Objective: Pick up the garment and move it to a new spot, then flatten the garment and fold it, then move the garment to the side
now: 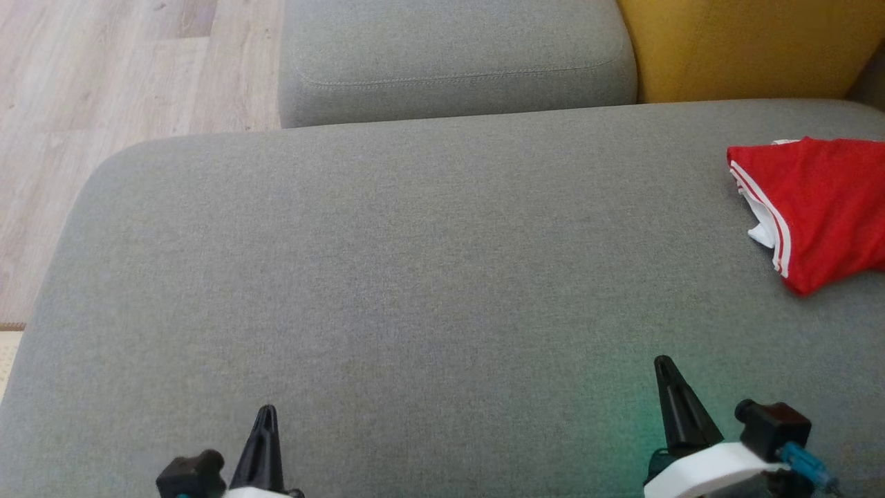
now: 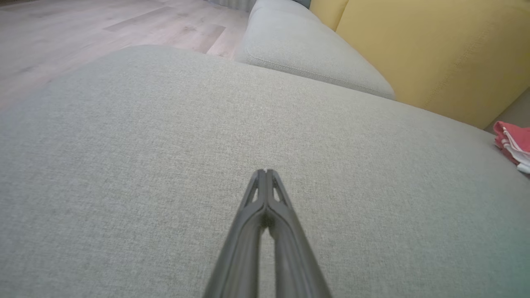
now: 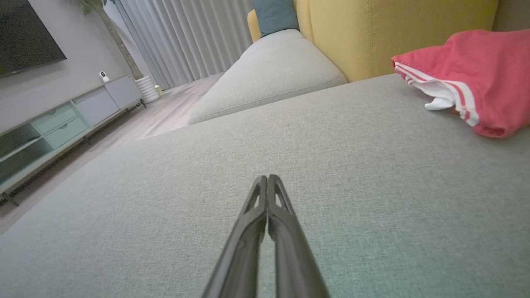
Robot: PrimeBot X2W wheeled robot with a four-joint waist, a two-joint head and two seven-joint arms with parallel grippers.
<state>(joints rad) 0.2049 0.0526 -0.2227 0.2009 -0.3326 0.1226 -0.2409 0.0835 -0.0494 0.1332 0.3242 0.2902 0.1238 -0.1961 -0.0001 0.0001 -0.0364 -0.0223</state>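
Note:
A red garment (image 1: 823, 207) with white side stripes and white lining lies folded on the grey sofa seat (image 1: 415, 263) at the far right; its right part runs out of the head view. It also appears in the right wrist view as the garment (image 3: 476, 74) at upper right, and in the left wrist view as the garment (image 2: 514, 142) at the right edge. My left gripper (image 1: 266, 413) hovers low at the near left, shut and empty (image 2: 265, 171). My right gripper (image 1: 664, 361) hangs near the front right, well short of the garment, shut with nothing in it (image 3: 268, 178).
A second grey cushion (image 1: 456, 59) lies beyond the seat, with a yellow backrest (image 1: 753, 48) at the back right. Wooden floor (image 1: 104, 83) lies off the seat's left edge. A low cabinet (image 3: 62, 124), curtains (image 3: 182, 37) and a teal pillow (image 3: 275, 16) stand farther off.

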